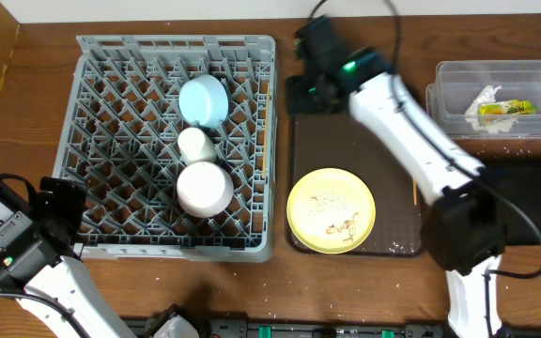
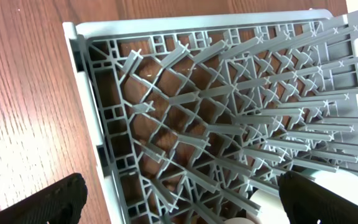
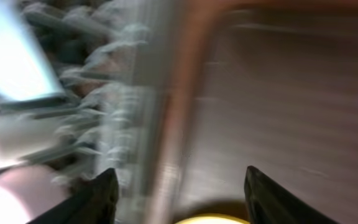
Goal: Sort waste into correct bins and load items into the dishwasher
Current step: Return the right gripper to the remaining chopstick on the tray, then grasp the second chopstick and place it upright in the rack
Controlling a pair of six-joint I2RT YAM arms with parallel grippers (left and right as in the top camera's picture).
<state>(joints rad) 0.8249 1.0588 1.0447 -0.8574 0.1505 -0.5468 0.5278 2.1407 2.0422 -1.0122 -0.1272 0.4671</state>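
The grey dish rack point(image 1: 120, 141) holds a light-blue bowl point(image 1: 203, 99), a small white cup point(image 1: 195, 144) and a pale pink-white bowl point(image 1: 204, 188) in a row. The yellow plate point(image 1: 331, 209) with rice crumbs point(image 1: 327, 200) lies on the dark-brown tray point(image 1: 346, 141). My right gripper point(image 1: 310, 89) hovers over the tray's far left corner. In its blurred wrist view the right gripper point(image 3: 182, 205) is open and empty, the plate's rim point(image 3: 210, 219) just below. My left gripper point(image 2: 182, 205) is wide open over the rack's point(image 2: 185, 118) near-left corner. It holds nothing.
The clear tub point(image 1: 458, 73) at the far right contains a white napkin point(image 1: 482, 99) and a yellow-green wrapper point(image 1: 507, 109). A black tub point(image 1: 538, 202) sits below it, partly behind my right arm. A thin orange-brown stick point(image 1: 414, 191) lies at the tray's right edge.
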